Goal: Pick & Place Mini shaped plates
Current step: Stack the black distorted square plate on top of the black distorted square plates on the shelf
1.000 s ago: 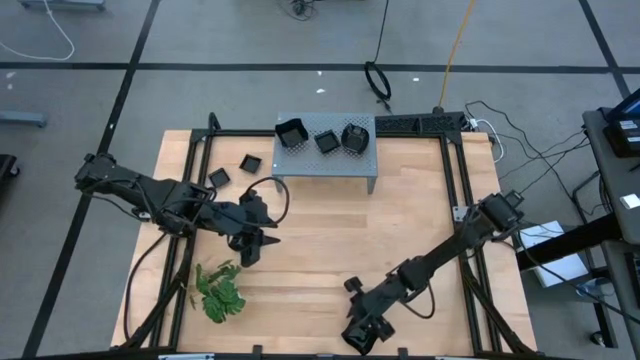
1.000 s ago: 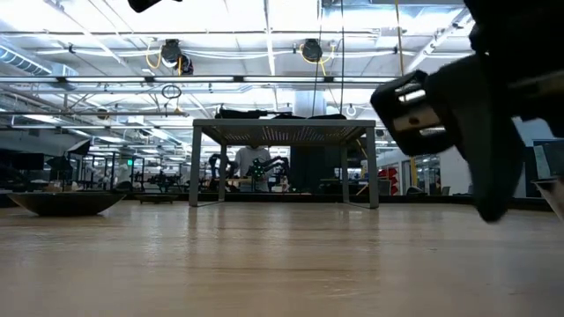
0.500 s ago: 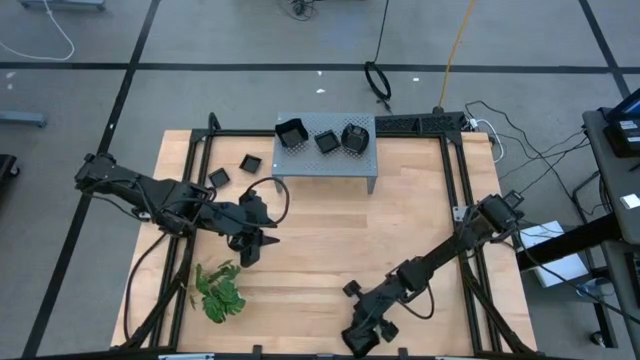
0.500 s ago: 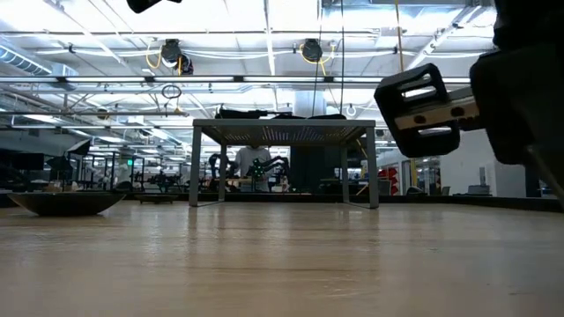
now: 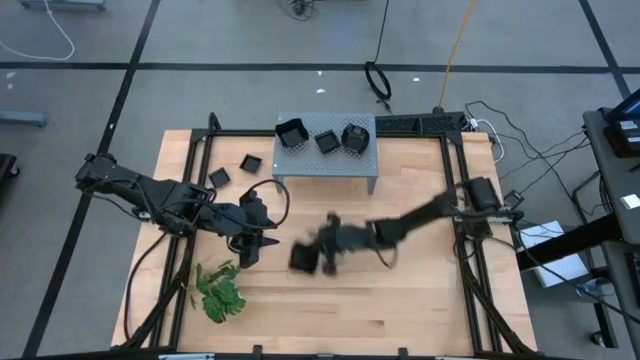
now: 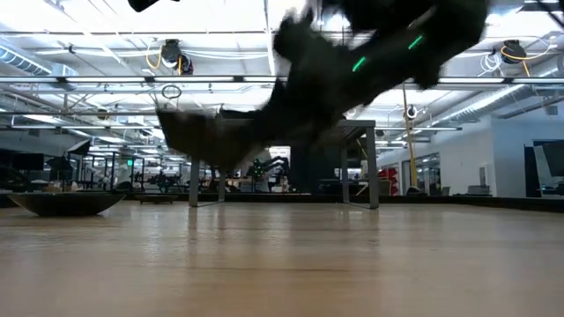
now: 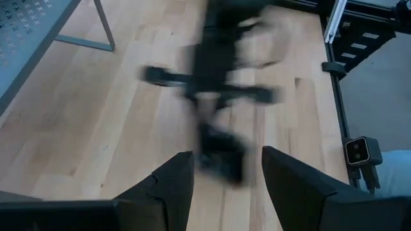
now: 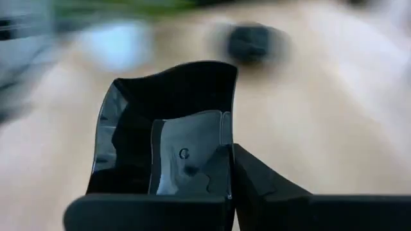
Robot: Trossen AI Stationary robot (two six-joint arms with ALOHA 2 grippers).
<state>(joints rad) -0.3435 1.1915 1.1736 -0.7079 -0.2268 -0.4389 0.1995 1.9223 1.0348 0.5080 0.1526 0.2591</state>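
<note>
Your right tool is clamped shut on a glossy black square plate, carried above the middle of the wooden surface. Your left tool, fingers apart and empty, waits just beside it.

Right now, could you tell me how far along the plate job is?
Done: three black plates sit on the grey perforated stand. In hand: the right gripper is shut on a glossy black plate above mid-table. Left: two plates lie on the wooden table beside the stand. The left gripper waits open near the green sprig.
</note>
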